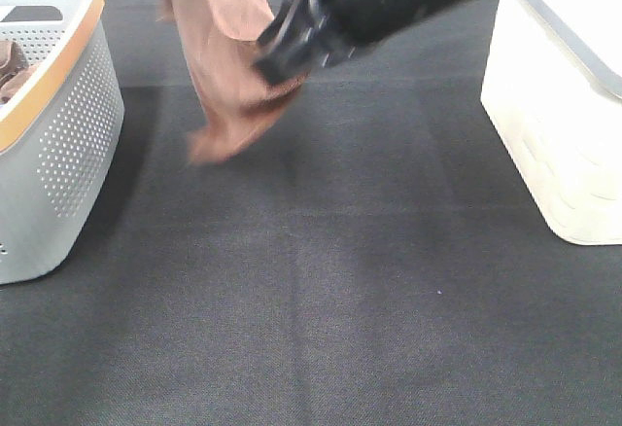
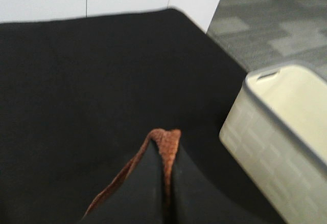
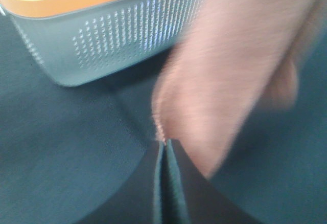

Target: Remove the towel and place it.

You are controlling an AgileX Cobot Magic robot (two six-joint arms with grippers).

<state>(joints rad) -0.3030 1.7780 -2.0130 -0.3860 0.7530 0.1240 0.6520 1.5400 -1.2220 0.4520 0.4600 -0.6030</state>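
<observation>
Only overhead shows towel (image 1: 222, 71) between basket (image 1: 68, 154) and bin (image 1: 554, 134).

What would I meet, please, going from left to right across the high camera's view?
The grey basket, then the towel hanging above the table, then the white bin.

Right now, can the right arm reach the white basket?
Probably yes: only bare mat lies before the white basket, but the right hand is shut on the towel, as is the left hand.
</observation>
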